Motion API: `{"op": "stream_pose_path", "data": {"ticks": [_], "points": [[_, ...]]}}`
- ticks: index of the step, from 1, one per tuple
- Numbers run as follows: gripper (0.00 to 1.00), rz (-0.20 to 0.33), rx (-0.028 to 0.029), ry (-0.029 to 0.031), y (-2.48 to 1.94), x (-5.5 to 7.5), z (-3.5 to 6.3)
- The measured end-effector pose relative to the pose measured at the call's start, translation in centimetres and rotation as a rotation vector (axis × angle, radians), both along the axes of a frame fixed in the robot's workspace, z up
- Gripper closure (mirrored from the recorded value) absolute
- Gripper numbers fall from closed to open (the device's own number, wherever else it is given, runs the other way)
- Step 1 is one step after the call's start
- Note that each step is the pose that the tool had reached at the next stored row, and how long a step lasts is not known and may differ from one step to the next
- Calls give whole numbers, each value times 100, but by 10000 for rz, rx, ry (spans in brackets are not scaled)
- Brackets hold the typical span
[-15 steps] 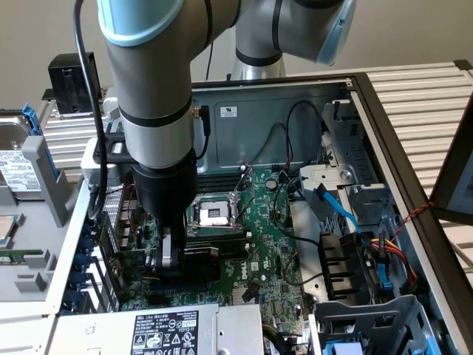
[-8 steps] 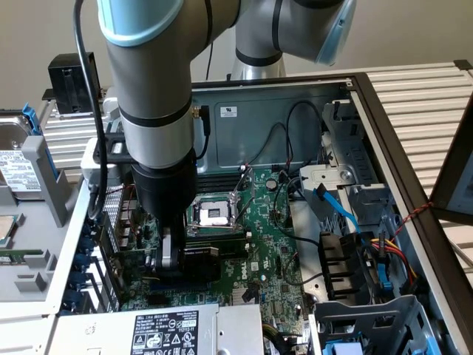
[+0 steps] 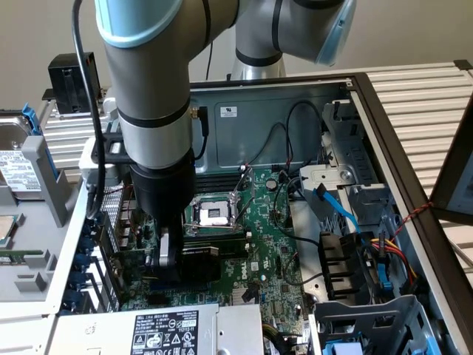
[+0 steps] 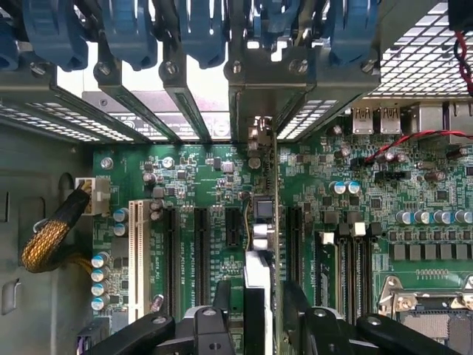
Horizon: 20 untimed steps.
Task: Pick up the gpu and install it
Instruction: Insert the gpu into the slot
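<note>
Wrist view, looking straight down into the case: the gpu point(image 4: 264, 222) stands on edge in an expansion slot of the motherboard point(image 4: 414, 185), seen edge-on as a narrow green board with its silver end bracket point(image 4: 255, 103) set against the rear slot openings. My pincer point(image 4: 255, 307) straddles the card's upper edge; my fingers point(image 4: 222, 299) sit on either side of the card with a small gap showing, so the jaws stand apart and are not clamped on it. Empty black slots lie on both sides of the card, and a white slot point(image 4: 136, 248) sits further out, next to a row of blue-topped capacitors point(image 4: 98, 281). A braided yellow cable point(image 4: 52, 237) runs to a connector at the board's edge. Blue retention clips point(image 4: 133, 29) line the rear slot covers above the bracket. On the exterior view, my arm point(image 3: 151, 111) reaches down into the open computer case point(image 3: 384, 148), with the pincer point(image 3: 166, 259) low over the board, just beside the cpu socket point(image 3: 211, 214). The gpu point(image 3: 198, 262) appears as a dark block at the fingers. A power supply point(image 3: 170, 329) lies at the near edge, and a blue sata cable point(image 3: 336, 207) runs along the exterior view's right.
</note>
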<state>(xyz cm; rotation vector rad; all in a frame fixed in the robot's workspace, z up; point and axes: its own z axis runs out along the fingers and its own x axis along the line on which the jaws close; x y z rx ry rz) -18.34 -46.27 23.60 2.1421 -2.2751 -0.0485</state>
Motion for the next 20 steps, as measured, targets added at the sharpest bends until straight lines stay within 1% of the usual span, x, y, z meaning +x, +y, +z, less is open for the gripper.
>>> {"op": "stream_pose_path", "data": {"ticks": [17,18,19,20], "points": [[58,-53,0,0,0,0,769],[58,-55,0,-6,0,0,794],[58,-59,1,-22,0,1,796],[58,-59,3,-23,0,1,796]]}}
